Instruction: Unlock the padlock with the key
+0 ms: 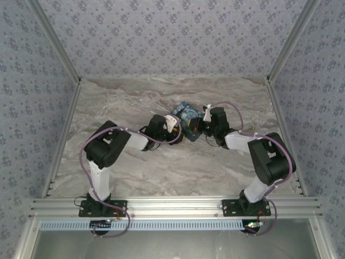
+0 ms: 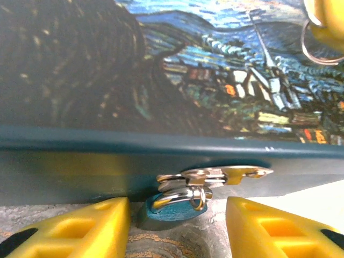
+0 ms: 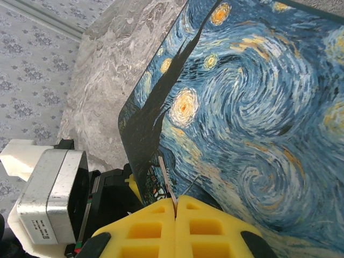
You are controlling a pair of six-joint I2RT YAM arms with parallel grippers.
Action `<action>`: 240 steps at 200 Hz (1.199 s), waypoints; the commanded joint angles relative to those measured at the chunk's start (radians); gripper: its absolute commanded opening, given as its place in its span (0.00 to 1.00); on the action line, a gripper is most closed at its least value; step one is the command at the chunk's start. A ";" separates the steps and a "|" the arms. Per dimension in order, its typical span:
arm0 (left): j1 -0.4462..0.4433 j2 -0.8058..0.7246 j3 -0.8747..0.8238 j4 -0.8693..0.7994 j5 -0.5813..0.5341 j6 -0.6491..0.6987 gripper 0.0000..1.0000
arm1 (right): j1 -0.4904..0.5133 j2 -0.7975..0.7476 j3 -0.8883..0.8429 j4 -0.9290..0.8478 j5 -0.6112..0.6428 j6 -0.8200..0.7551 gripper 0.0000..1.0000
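Tiny blue, pale-shackled padlock (image 2: 174,210) hung on starry-painted box (image 2: 161,80), flanked by parted left gripper (image 2: 177,228), presumably for steadying; right gripper (image 3: 175,207) clamps thin metal key (image 3: 165,174).

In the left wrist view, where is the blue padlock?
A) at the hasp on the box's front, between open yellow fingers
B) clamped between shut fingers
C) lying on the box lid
A: the padlock sits at the hasp on the box front, with the left gripper open around it.
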 commanded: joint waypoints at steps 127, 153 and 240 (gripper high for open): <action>-0.030 -0.013 0.031 -0.102 -0.047 0.042 0.31 | 0.023 0.014 0.005 -0.096 0.020 -0.023 0.00; -0.030 -0.035 0.027 -0.122 -0.047 0.033 0.30 | 0.024 -0.004 0.015 -0.084 0.019 -0.027 0.00; -0.041 -0.123 0.055 -0.264 -0.043 -0.066 0.26 | 0.007 -0.334 -0.053 -0.193 0.113 -0.166 0.00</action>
